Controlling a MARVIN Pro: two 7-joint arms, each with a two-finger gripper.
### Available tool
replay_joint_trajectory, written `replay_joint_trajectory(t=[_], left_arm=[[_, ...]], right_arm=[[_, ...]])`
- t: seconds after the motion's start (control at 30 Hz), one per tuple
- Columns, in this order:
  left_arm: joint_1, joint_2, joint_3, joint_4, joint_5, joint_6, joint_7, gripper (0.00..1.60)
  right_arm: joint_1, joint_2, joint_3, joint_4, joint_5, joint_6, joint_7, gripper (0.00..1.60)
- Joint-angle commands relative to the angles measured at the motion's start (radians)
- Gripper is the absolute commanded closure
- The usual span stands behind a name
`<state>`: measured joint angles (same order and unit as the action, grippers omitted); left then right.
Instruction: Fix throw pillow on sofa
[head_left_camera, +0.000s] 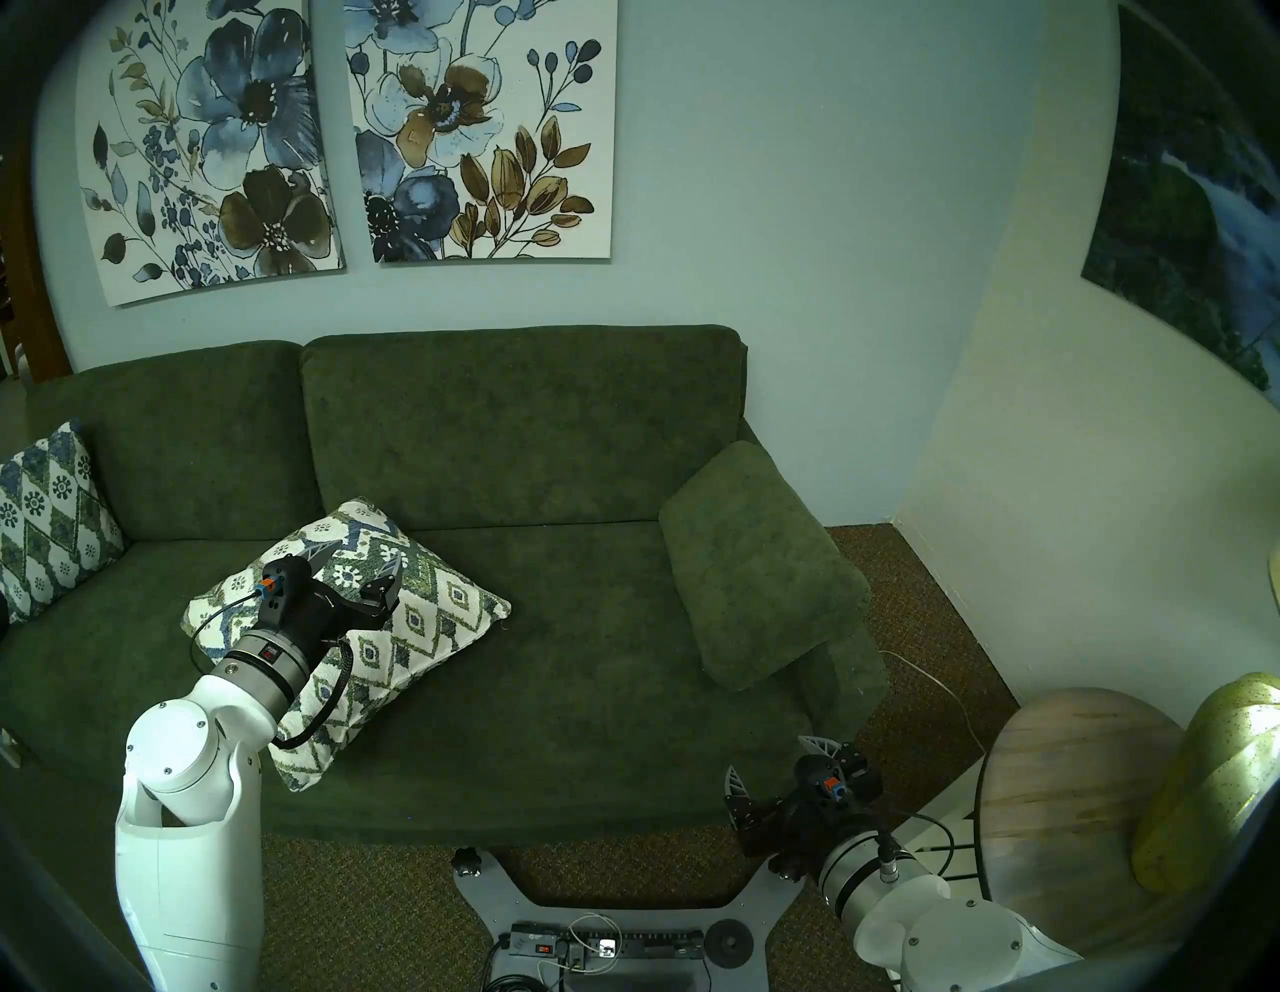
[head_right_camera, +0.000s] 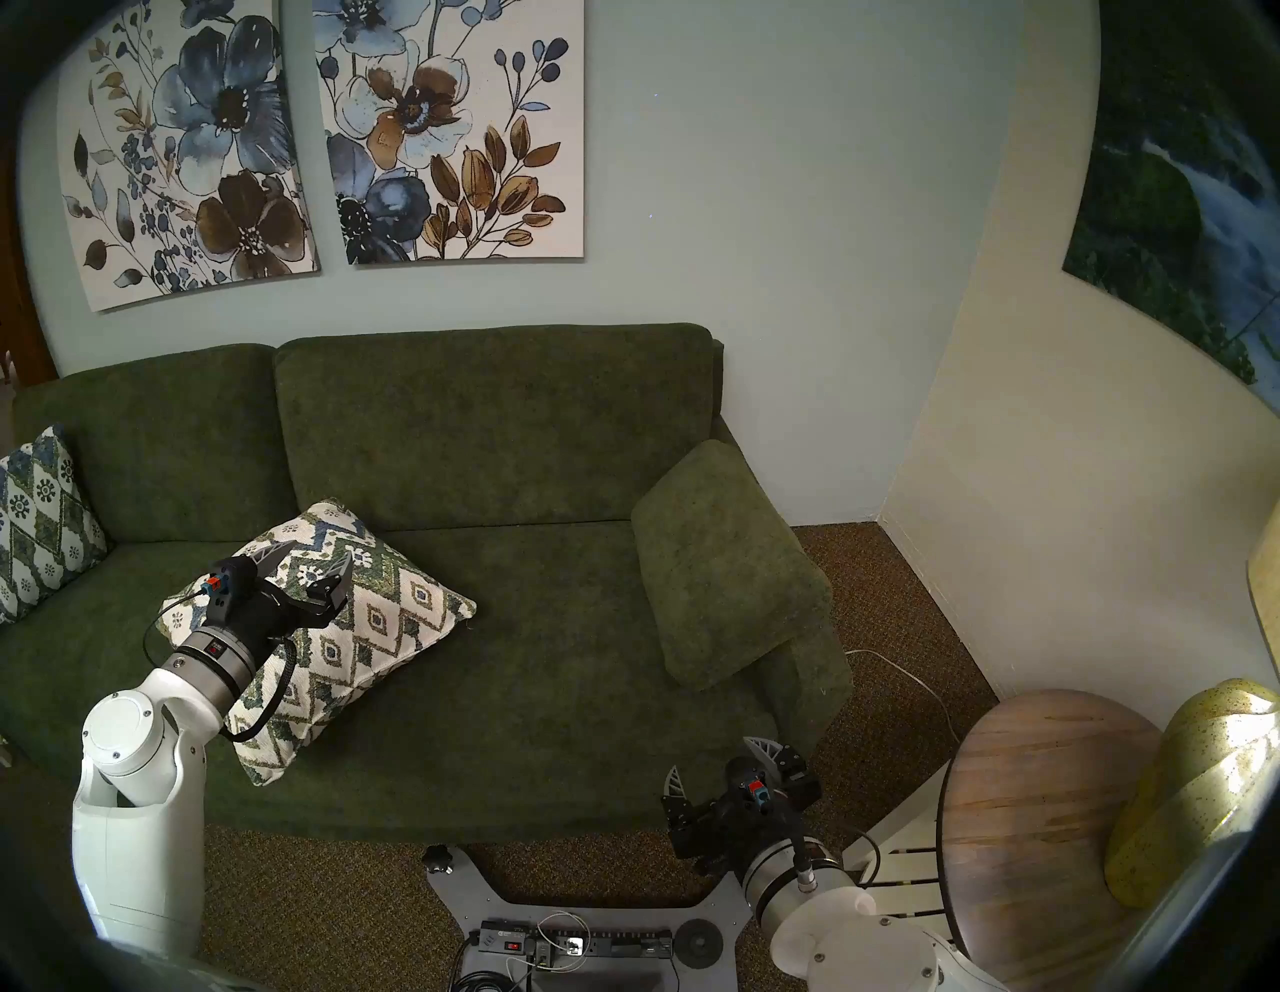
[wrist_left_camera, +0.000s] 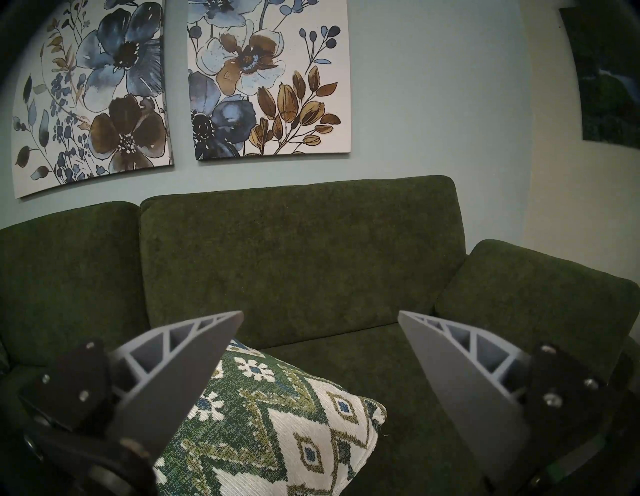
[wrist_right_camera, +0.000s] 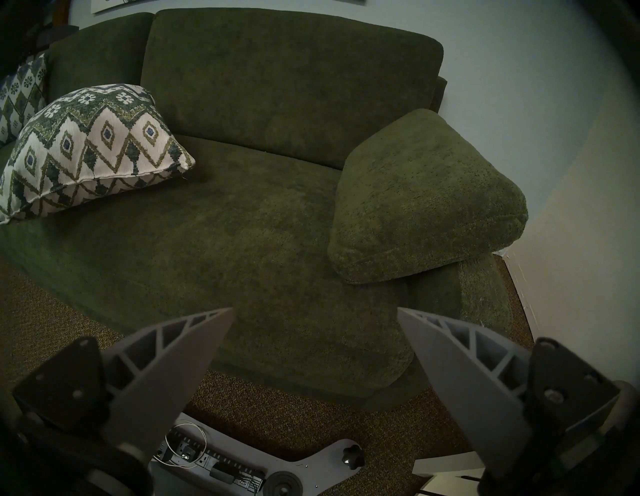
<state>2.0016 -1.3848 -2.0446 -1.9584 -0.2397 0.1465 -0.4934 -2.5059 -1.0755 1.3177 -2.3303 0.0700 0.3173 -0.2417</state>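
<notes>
Cream-white woven throw pillow with green-blue zigzags (head_left_camera: 415, 616) lay flat on the dark green textured sofa (head_left_camera: 554, 658) seat, left of centre. Left gripper (head_left_camera: 357, 562) hovered over it, jaws spread, holding nothing; right gripper (head_left_camera: 779, 765) also spread, empty, near the sofa's front edge

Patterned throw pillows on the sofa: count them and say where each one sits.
2. The throw pillow lies flat on the seat of the sofa, under the left claw. The bluer lattice pillow leans upright at the sofa's far left end, partly cut off.

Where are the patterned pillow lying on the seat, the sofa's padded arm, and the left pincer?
throw pillow (head_left_camera: 422, 616), head view, its diamond-patterned top.
arm cushion (head_left_camera: 755, 575), head view, its top face.
left pincer (head_left_camera: 360, 561), head view, between its fingertips.
</notes>
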Motion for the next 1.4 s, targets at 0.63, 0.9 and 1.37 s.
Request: replay_joint_trajectory(t=[0.63, 0.9, 1.37], left_arm=[[-0.070, 0.290, -0.283, 0.133, -0.009, 0.433, -0.202, 0.00], [-0.020, 0.376, -0.264, 0.178, 0.077, 0.536, -0.307, 0.00], [0.046, 0.387, -0.223, 0.230, 0.186, 0.490, -0.305, 0.00]], right_arm=[[0.001, 0.000, 0.000, -0.009, -0.001, -0.002, 0.000, 0.00], [0.001, 0.000, 0.000, -0.010, -0.001, -0.001, 0.000, 0.00], [0.000, 0.000, 0.000, -0.010, -0.001, -0.001, 0.000, 0.00]])
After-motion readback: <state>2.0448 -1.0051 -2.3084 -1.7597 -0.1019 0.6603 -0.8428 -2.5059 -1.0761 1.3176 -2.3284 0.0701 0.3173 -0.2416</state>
